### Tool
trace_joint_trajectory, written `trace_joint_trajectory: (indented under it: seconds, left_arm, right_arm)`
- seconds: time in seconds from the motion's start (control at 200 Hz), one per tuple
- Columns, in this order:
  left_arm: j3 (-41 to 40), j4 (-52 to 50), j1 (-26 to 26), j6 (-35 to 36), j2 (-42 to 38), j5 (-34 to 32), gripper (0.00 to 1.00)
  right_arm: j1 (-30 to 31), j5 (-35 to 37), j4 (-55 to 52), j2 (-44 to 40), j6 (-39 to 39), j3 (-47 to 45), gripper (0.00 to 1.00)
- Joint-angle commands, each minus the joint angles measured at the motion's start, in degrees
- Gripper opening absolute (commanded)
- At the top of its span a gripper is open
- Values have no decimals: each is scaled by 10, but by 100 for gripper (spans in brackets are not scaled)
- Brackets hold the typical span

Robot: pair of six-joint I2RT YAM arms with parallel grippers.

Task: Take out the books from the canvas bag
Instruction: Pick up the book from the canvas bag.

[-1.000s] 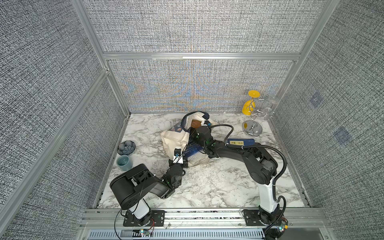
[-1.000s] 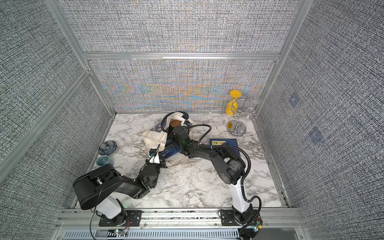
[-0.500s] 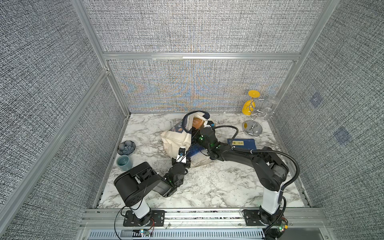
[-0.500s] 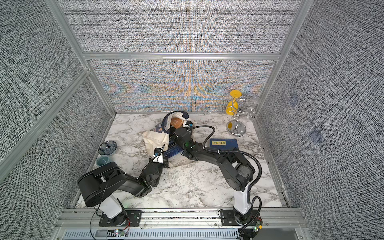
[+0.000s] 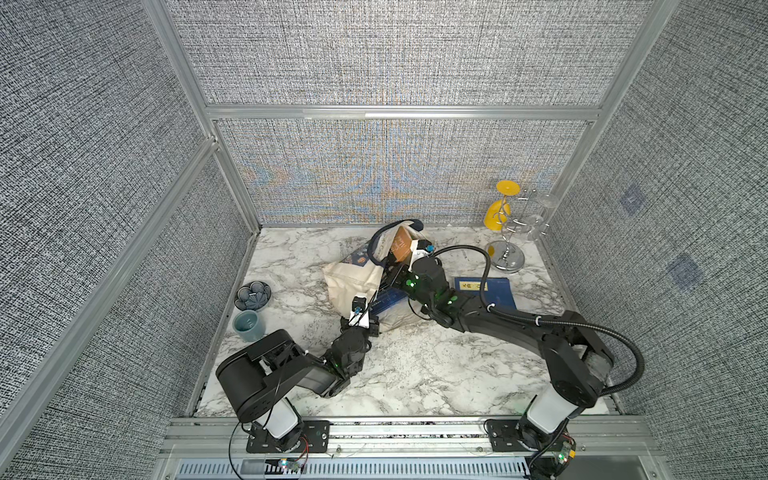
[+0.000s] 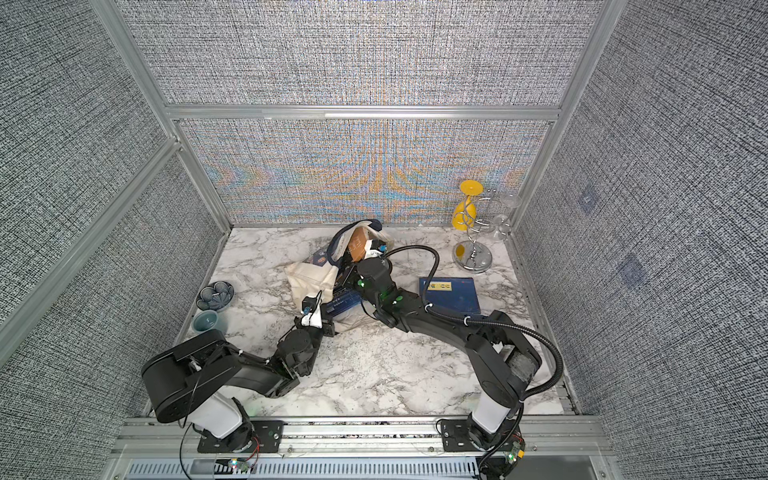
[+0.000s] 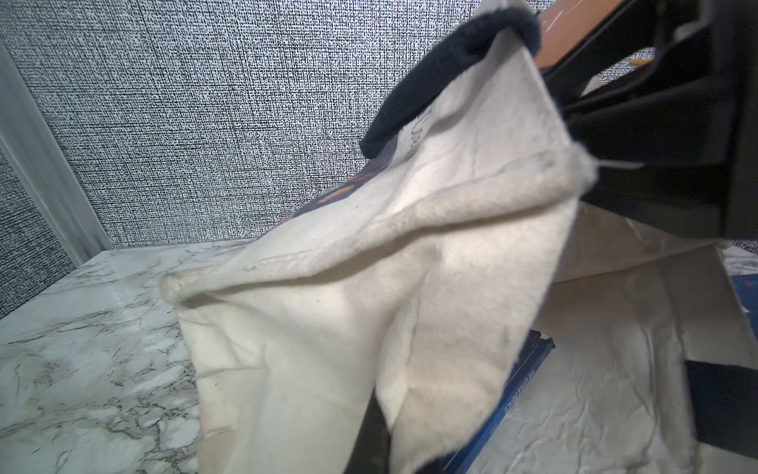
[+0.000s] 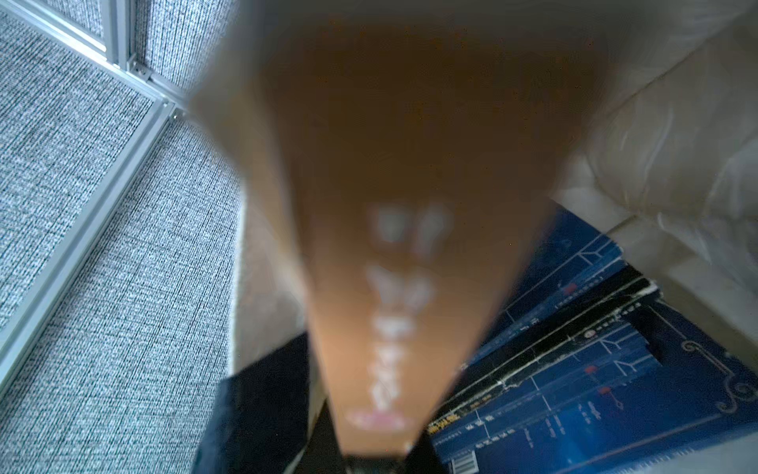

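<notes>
Pinching the lower end of a brown-orange book (image 5: 402, 245), the right gripper (image 5: 392, 274) has its jaws pressed onto the cover at the mouth of the canvas bag (image 5: 353, 276) (the right wrist view shows that cover, blurred, rising straight out of them). From the fingers the book tilts up and toward the back wall, and its long axis follows that line. I'd guess the pull goes up and toward my own side, and the right arm is the one on it. The left gripper (image 5: 368, 318) is clamped on a fold of the bag's near edge. Inside the bag, navy books (image 8: 574, 369) lie flat and stacked; I can't tell which way their long axis runs. One navy book (image 5: 496, 291) already lies out on the table (image 5: 415, 374), well apart from the bag.
</notes>
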Motion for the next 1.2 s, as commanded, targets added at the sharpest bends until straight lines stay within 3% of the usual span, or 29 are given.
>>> trace_joint_trajectory:
  seconds: [0.0, 0.26, 0.75, 1.01, 1.196]
  left_arm:
    - [-5, 26, 1, -6, -17, -20, 0]
    - [-16, 26, 1, -2, -35, -46, 0]
    - [-12, 26, 1, -5, -23, -55, 0]
    - [-12, 25, 1, -15, -21, -55, 0]
    - [-10, 26, 1, -16, -17, -52, 0]
  right_arm:
    - [4, -39, -18, -27, -48, -3, 0]
    - [3, -19, -71, -90, -91, -20, 0]
    - [-3, -72, -78, -252, -128, -109, 0]
    - [-3, 83, -167, -417, -104, -194, 0]
    - [-3, 205, -212, -513, -7, -292, 0]
